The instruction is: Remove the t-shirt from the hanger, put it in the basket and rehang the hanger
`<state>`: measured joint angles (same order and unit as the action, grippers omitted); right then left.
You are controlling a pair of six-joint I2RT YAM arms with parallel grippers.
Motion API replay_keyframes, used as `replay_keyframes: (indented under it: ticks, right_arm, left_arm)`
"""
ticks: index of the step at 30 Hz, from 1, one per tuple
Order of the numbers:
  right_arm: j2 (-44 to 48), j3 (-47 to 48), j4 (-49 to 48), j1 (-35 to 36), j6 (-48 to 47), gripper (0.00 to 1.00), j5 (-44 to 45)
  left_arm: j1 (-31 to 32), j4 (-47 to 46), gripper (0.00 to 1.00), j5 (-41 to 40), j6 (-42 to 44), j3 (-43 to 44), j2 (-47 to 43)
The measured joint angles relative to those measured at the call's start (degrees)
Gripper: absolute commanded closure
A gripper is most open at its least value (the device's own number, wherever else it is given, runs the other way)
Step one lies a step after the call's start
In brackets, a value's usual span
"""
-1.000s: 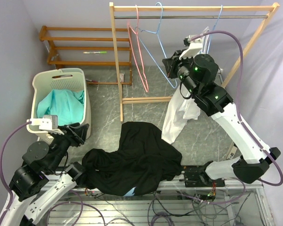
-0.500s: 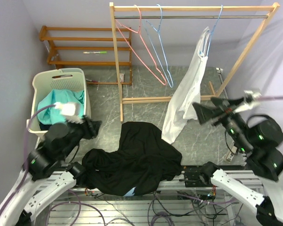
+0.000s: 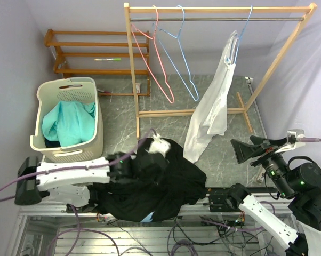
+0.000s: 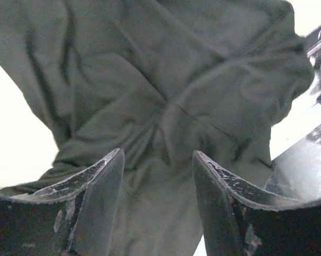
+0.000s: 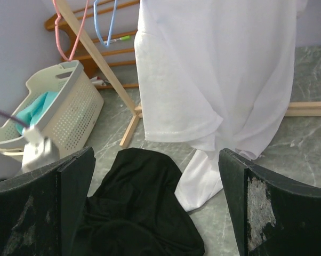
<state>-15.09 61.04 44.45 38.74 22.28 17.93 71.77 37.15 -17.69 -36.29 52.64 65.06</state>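
— Grey marbled floor (image 3: pixel 118 122) and lilac walls (image 3: pixel 11 53). What is the biggest thing standing there?
— A wooden clothes rail (image 3: pixel 219 9) across the back. In front of it, close to the arm bases, a black garment (image 3: pixel 160 181) lies in a wide, crumpled heap.
— And where is the t-shirt?
— The white t-shirt (image 3: pixel 214 101) hangs from a blue hanger (image 3: pixel 245 29) toward the right end of the rail. It droops long and narrow. In the right wrist view its lowest fold comes down to the floor just beside the black heap.
— What stands on the left?
— A cream laundry basket (image 3: pixel 67 82) with teal cloth (image 3: pixel 70 122) inside. Behind it, against the wall, there is a low wooden shelf rack (image 3: pixel 86 52). A bare pink hanger (image 3: pixel 155 24) hangs near the rail's left post.
— How does the left gripper stand?
— The left gripper (image 4: pixel 156 154) is stretched over the black garment and points into its folds. Its jaws are parted with nothing pinched between them. I cannot tell whether the tips touch the cloth.
— And the right gripper?
— The right gripper (image 3: pixel 238 150) hangs to the right of the t-shirt, apart from it and facing it. Its jaws are spread wide and hold nothing.
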Motion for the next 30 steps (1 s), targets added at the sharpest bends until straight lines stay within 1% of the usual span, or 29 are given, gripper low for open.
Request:
replay_keyframes:
  ticks: [3,5,7,9,10,11,14,18,22,25,28,30]
  right_arm:
    - [0.00,-0.74,-0.15,0.00,0.20,0.00,-0.13]
    - [0.00,-1.79,-0.48,0.00,0.26,0.00,-0.44]
    - [0.13,-3.85,-1.66,0.00,0.31,0.00,-1.01]
    - [0.11,-6.10,-2.10,0.00,0.37,0.00,-1.88]
    - [-0.11,-7.02,-2.05,0.00,0.39,0.00,-2.36]
    - [-0.46,-7.61,-2.05,0.00,0.39,0.00,-2.89]
    - [-1.18,-7.98,-2.14,0.00,0.33,0.00,-3.89]
    - [-1.29,-7.98,-2.99,0.00,0.15,0.00,-5.42]
    - [-1.73,-8.20,-3.80,0.00,0.07,0.00,-6.64]
    - [-2.32,-8.39,-4.07,0.00,-0.02,0.00,-7.28]
    - [-2.69,-8.68,-4.28,0.00,-0.04,0.00,-7.67]
    - [-2.78,-8.79,-4.26,0.02,-0.02,0.00,-7.93]
  left_arm:
    - [11.74,1.86,0.28,-8.79,-4.20,1.97,6.08]
    - [16.76,3.54,0.22,-13.75,-6.01,3.61,10.75]
    - [19.63,4.55,0.18,-17.79,-6.69,4.52,15.06]
    - [20.68,4.98,0.05,-20.28,-6.56,4.57,17.57]
    - [20.85,5.03,0.01,-21.09,-6.36,4.52,18.16]
    - [21.00,4.83,0.04,-22.29,-6.23,4.35,18.49]
    - [21.09,3.26,0.05,-24.98,-5.92,2.69,17.31]
    - [20.83,-1.44,0.05,-26.25,-3.43,-2.82,11.06]
    - [18.05,-8.35,0.05,-21.42,0.74,-7.74,3.56]
    - [13.38,-12.46,0.05,-15.47,3.02,-10.32,0.50]
    - [8.33,-15.26,0.04,-8.59,5.29,-12.33,0.24]
    - [6.82,-15.74,0.05,-5.92,6.21,-12.59,1.38]
